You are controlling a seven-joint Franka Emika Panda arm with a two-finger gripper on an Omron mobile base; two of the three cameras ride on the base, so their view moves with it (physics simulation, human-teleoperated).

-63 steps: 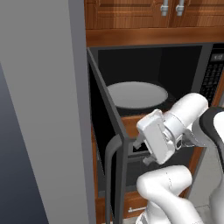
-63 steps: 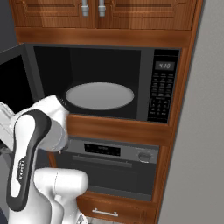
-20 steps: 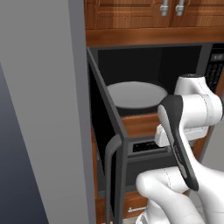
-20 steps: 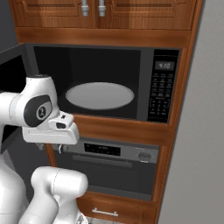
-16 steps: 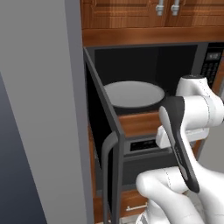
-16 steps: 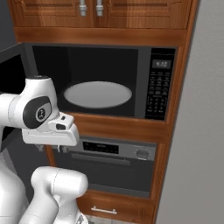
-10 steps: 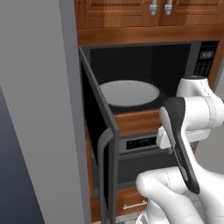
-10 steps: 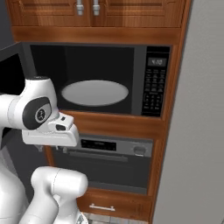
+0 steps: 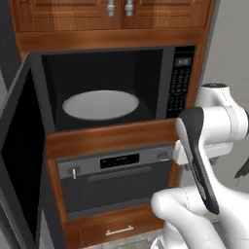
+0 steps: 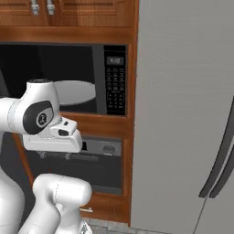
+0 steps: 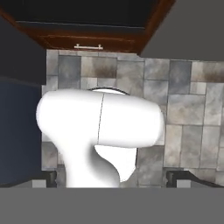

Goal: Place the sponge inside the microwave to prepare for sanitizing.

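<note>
Microwave: the large built-in dark grey microwave (image 9: pixel 112 92) sits in a wooden cabinet column, its cavity exposed. In the left base view it stands up and to the left of the arm's folded upper section.
Door: the black glass microwave door (image 9: pixel 19 160) is swung out wide to the left, hinged at the left edge of the cavity.
Turntable: a round pale grey turntable plate (image 9: pixel 100 104) lies flat on the cavity floor; its upper surface is bare.
Keypad: a dark vertical keypad strip (image 10: pixel 115 80) with a small display runs down the right side of the microwave front.
Oven: a grey oven with a knob and bar handle (image 9: pixel 114 182) is set directly below the microwave, with a wooden drawer with a pale handle (image 9: pixel 119 230) beneath it.
Upper cabinets: wooden cabinet doors with metal handles (image 9: pixel 119 7) are above the microwave.
Refrigerator: a tall pale grey refrigerator with dark curved handles (image 10: pixel 183 114) stands just right of the cabinet column.
Gripper: the two-finger gripper (image 11: pixel 111 180) points down at the floor; its two dark fingertips (image 11: pixel 175 177) show at the far left and far right of the hand view's lower edge, spread wide apart with nothing between them.
Floor: grey stone floor tiles (image 11: pixel 183 100) lie beneath the hand, with the wooden drawer front at the far edge of the hand view.
Sponge: its position cannot be told from these views.
</note>
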